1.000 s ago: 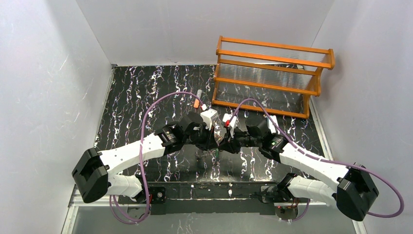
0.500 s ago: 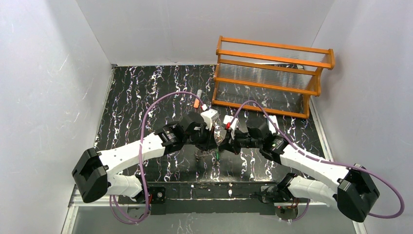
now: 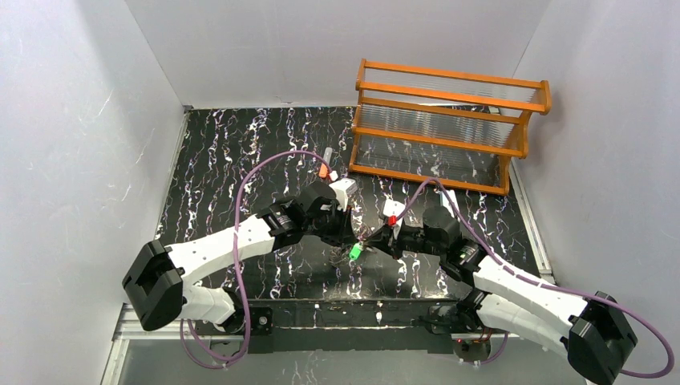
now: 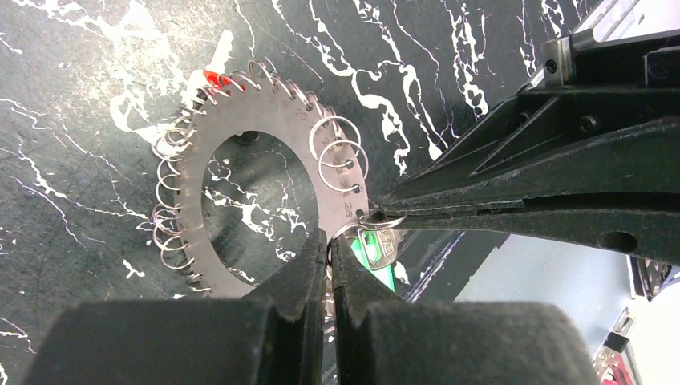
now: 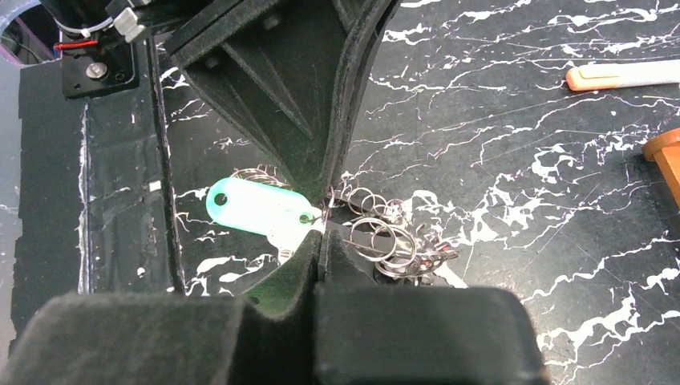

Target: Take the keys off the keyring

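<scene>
The keyring [image 4: 265, 116] is a flat grey toothed ring with many small wire loops on its rim, held just above the dark marbled table. My left gripper [image 4: 329, 241] is shut on its near rim. My right gripper [image 4: 383, 210] comes in from the right and is shut on a wire loop carrying the green key [image 4: 383, 269]. In the right wrist view my right gripper [image 5: 321, 233] meets the left fingertips [image 5: 317, 172], with the green key [image 5: 257, 210] to the left and loose loops [image 5: 385, 241] to the right. A red key [image 4: 212, 78] hangs at the far rim. The dark-and-white key is hidden.
An orange wooden rack [image 3: 449, 124] stands at the back right. An orange-and-grey tube [image 3: 325, 168] lies behind the left wrist and also shows in the right wrist view [image 5: 621, 74]. Purple cables loop over both arms. The grippers [image 3: 361, 239] meet mid-table.
The right arm has turned its gripper a little, almost in place. The green key now shows clearly below the meeting fingertips. The left arm has barely moved.
</scene>
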You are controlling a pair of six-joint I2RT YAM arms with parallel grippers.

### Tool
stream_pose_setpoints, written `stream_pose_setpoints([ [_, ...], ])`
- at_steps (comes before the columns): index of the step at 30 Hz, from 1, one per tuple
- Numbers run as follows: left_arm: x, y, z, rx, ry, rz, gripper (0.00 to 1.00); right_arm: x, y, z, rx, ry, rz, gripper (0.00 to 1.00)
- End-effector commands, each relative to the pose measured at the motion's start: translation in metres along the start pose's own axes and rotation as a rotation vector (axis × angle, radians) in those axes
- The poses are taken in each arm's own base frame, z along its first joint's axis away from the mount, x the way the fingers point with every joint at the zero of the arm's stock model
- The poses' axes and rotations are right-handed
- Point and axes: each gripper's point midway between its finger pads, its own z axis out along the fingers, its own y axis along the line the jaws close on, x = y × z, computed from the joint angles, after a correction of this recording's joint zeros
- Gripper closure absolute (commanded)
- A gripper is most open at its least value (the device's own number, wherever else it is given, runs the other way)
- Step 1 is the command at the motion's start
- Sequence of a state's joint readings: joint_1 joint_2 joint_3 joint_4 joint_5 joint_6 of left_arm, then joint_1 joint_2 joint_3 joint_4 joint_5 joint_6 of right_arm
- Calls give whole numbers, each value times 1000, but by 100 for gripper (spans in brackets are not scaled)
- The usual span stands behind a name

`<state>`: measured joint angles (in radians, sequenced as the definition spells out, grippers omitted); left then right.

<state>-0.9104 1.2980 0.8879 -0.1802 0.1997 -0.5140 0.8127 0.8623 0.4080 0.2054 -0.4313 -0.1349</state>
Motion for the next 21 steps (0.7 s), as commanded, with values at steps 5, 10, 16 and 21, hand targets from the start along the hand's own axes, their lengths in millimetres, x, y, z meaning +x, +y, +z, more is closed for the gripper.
stream_pose_setpoints([
  [5,7,-15,9,92,79,-40,100,-65,2,0,-8,-339,-146,99],
  [10,12,-23,17,150,97,-85,100,-87,-1,0,8,-468,-174,99],
  [16,1,-18,14,126,21,-70,100,-84,-5,1,30,-503,-155,99],
  [21,-18,-3,0,46,-79,84,100,-42,-6,7,37,-347,-80,93],
])
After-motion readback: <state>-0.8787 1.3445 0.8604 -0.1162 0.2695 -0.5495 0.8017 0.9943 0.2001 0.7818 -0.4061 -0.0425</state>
